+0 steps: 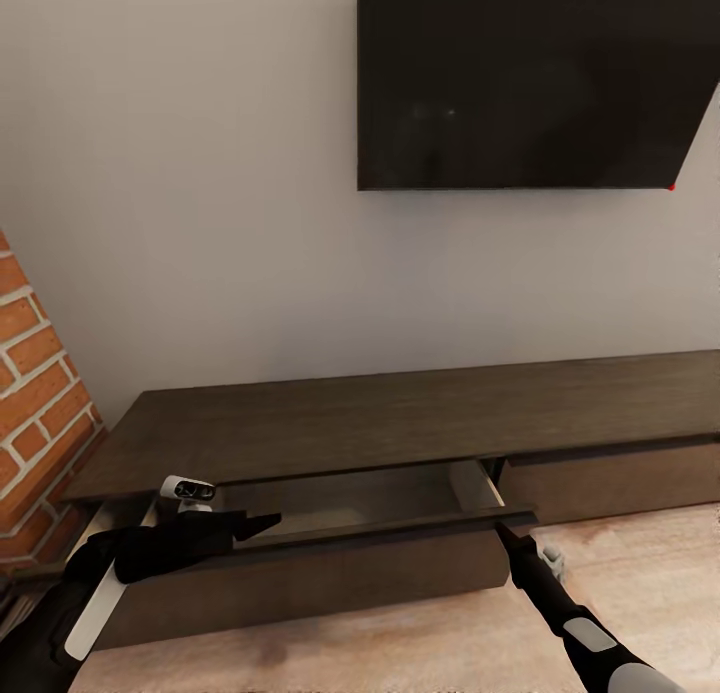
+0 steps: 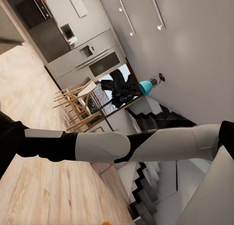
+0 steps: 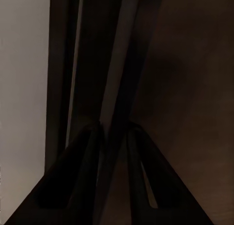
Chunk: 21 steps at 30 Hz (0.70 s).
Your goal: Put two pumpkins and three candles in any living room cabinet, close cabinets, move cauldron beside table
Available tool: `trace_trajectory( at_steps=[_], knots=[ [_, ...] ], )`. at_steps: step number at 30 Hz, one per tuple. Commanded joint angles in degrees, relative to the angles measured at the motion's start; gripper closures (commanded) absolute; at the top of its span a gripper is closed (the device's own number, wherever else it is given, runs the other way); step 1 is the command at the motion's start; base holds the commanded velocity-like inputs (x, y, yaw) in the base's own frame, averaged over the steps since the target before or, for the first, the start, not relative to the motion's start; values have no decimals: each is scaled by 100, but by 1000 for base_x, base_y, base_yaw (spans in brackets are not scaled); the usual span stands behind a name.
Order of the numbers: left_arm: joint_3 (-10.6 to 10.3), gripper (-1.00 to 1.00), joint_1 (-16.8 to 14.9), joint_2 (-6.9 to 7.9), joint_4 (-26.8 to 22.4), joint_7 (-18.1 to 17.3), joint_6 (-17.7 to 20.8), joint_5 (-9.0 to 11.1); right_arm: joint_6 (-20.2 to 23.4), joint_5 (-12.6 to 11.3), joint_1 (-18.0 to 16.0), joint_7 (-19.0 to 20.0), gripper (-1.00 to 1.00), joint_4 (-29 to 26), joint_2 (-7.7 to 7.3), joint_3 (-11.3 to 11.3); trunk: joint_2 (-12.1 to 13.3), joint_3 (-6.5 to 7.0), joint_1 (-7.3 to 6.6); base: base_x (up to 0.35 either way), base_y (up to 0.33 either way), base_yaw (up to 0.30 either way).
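I stand before the cabinet point(image 1: 420, 418), a long, low dark-brown unit set against the pale wall beneath a wall-mounted television point(image 1: 530, 78). Its left drawer point(image 1: 330, 563) is pulled partly out, showing a pale wood inside, while the right drawer point(image 1: 620, 478) sits flush. My right end effector point(image 1: 507, 535) meets the top edge of the open drawer's front at its right corner; in the right wrist view my fingers point(image 3: 85, 181) stand narrowly apart with that dark edge point(image 3: 117, 113) running between them, and appear clamped on it. My left end effector point(image 1: 262, 522) hovers over the same front panel toward its left end, its tips just above the drawer's edge; I cannot tell whether it is spread or closed. A brick column point(image 1: 35, 413) rises just beside the cabinet's left end. The left wrist view looks away across a wood floor point(image 2: 34, 186) toward wooden chairs point(image 2: 78, 105) and a staircase point(image 2: 156, 122).
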Motion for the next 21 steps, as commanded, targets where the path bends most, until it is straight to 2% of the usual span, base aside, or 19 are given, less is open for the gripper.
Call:
trace_trajectory(
  at_steps=[1, 21],
  knots=[
    [-3, -100, -4, 0, 1, -20, 60, 0, 106, -77, -5, 56, 100, 2, 2, 172, -3, -4, -3, -40, 0, 0],
    [-3, -100, -5, 1, 1, -20, 60, 0, 104, -77, -5, 56, 100, -2, 10, 176, -3, -4, -3, -75, 0, 0]
  ],
)
